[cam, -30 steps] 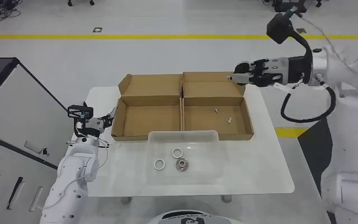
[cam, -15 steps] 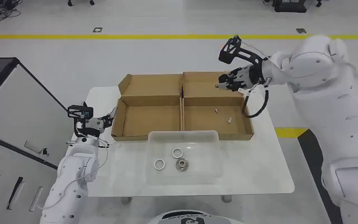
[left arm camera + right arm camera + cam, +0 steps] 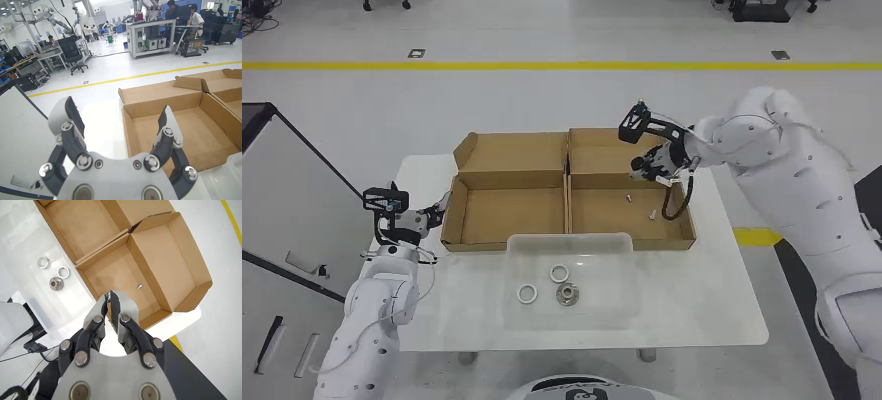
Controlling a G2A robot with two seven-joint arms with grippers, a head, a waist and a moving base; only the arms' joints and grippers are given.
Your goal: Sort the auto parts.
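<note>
- Top view: the right gripper (image 3: 645,166) hangs over the far part of the right box (image 3: 592,215), at about 1 o'clock on the table (image 3: 712,290). Two loose screws (image 3: 628,197) lie near each other on that box's floor. The left box (image 3: 507,212) stands touching it, at about 11 o'clock. The clear tray (image 3: 614,300) at 6 o'clock holds two rings (image 3: 559,272) and a flanged hub (image 3: 566,294). The left gripper (image 3: 430,214) sits at 9 o'clock, just outside the left box.
- Left wrist view: the left gripper (image 3: 121,117) has its fingers spread wide with nothing between them. It faces the left box (image 3: 179,128) from beside its outer wall.
- Right wrist view: the right gripper (image 3: 109,296) has its pads pressed almost together. They pinch a small threaded screw (image 3: 108,294) at their very tips, above the right box (image 3: 113,268). One of the loose screws (image 3: 139,286) lies apart from it on the cardboard.
- Risk: the hold looks shallow, right at the pad ends, so a jolt could let the screw pivot or slip out before the drop.
- Risk: released from this height, so light a part may bounce or roll. With the gripper near the far rim, it could land on the open lid instead of the box floor.
- Risk: the two boxes touch, so a small sideways drift could put the screw in the wrong one.
</note>
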